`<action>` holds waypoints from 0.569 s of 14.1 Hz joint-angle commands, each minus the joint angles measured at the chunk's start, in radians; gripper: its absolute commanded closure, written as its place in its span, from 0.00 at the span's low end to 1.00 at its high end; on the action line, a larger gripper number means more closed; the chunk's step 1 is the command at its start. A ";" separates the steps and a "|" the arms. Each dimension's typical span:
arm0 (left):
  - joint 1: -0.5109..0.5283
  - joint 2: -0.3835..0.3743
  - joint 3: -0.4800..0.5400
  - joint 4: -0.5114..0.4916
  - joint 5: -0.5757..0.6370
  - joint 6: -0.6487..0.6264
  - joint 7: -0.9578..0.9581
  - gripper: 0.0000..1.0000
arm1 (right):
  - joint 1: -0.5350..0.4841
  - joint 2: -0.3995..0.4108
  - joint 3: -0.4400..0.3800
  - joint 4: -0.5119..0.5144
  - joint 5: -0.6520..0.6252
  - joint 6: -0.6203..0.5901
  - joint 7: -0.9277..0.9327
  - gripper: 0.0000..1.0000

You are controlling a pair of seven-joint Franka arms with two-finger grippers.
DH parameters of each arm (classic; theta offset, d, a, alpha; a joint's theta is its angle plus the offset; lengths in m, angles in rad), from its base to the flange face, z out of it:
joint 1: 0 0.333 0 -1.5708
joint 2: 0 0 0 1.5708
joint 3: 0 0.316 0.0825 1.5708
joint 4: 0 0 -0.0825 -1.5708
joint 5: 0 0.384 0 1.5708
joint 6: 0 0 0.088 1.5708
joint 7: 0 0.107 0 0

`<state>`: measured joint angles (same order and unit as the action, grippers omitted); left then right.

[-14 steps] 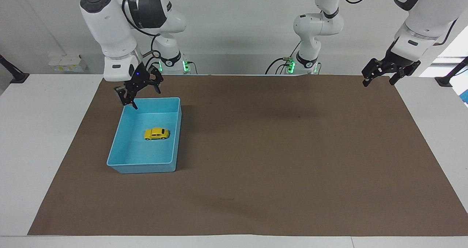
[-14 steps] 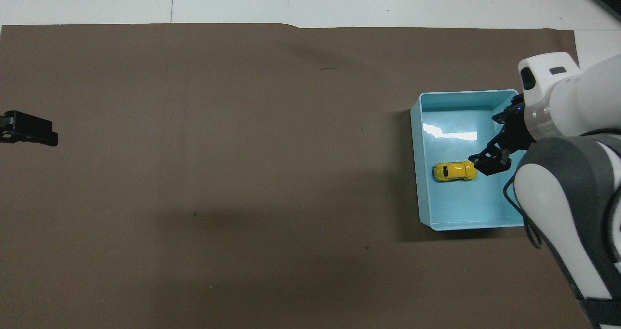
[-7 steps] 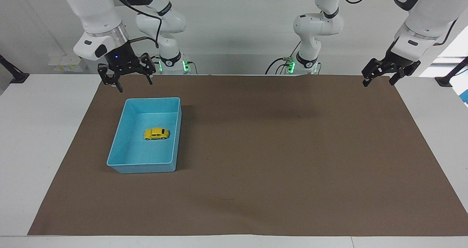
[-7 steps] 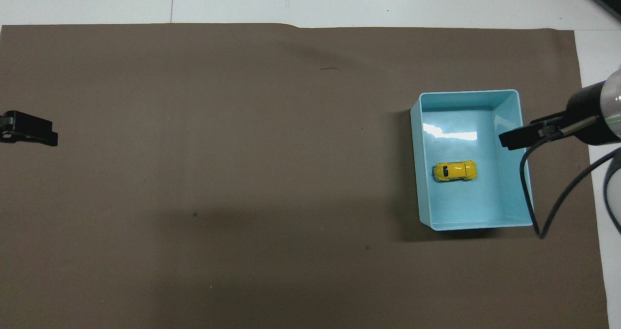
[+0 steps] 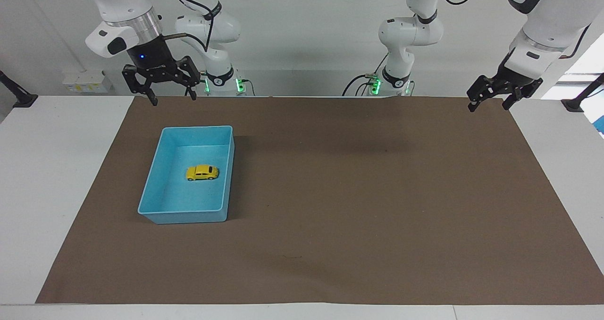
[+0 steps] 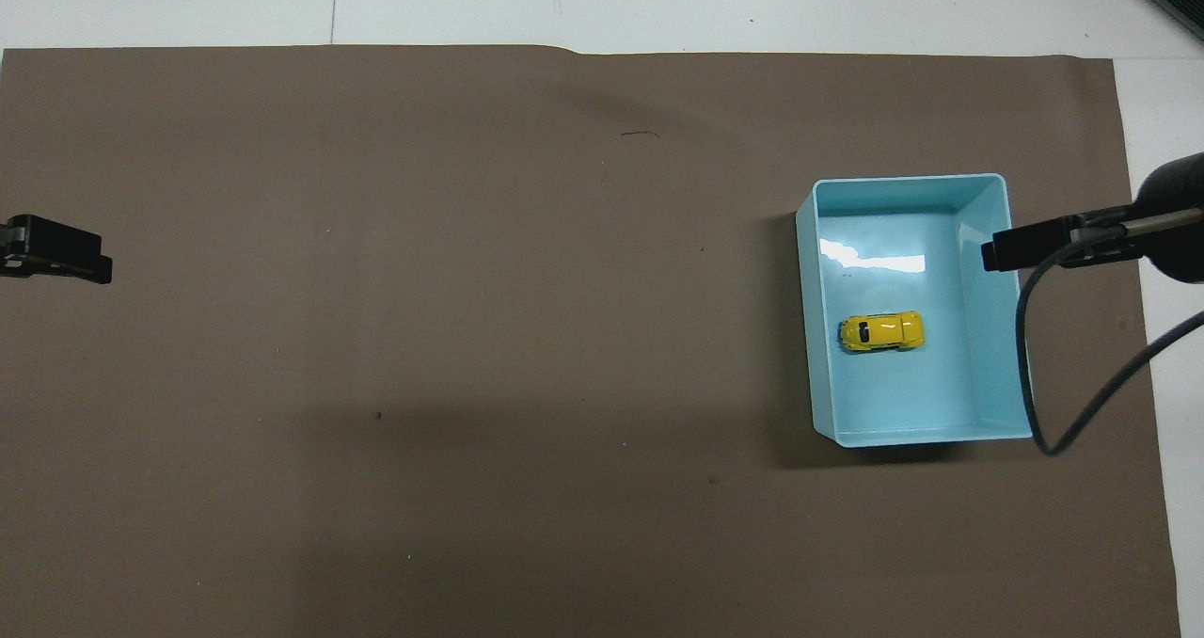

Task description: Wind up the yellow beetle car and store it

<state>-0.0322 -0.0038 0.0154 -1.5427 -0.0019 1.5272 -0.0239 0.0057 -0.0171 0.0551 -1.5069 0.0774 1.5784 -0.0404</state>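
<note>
- Across the desk (image 5: 28, 178), a brown mat (image 5: 354, 192) covers nearly the whole top, with bare white strips showing along the edges at both arms' ends and along the edge farthest from the robots.
- Toward the right arm's end of the mat sits a blue bin (image 5: 150, 177), an open rectangular tub with its long sides running toward and away from the robots; it stands about midway between the mat's edge by the robots and the edge away from them.
- Up in the air over the bin hangs the right gripper (image 5: 170, 96), raised clear of it and holding nothing; its jaws stand wide apart, fingertips pointing down.
- Over the mat, toward the left arm's end, hangs the left gripper (image 5: 488, 103), also raised with jaws spread and nothing between them; this arm waits.
- Smallest of all, the yellow beetle car (image 5: 202, 172) rests on its wheels on the floor of the bin, roughly in the middle and apart from the walls, lying crosswise to the bin's long sides.
</note>
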 commanded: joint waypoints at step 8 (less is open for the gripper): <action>0.006 -0.004 -0.005 0.006 0.010 -0.018 -0.010 0.00 | 0.000 -0.007 0.002 0.004 -0.087 -0.023 0.008 0.00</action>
<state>-0.0322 -0.0038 0.0156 -1.5427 -0.0019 1.5272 -0.0239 0.0073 -0.0177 0.0491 -1.5070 0.0243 1.5709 -0.0404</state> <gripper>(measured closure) 0.000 0.000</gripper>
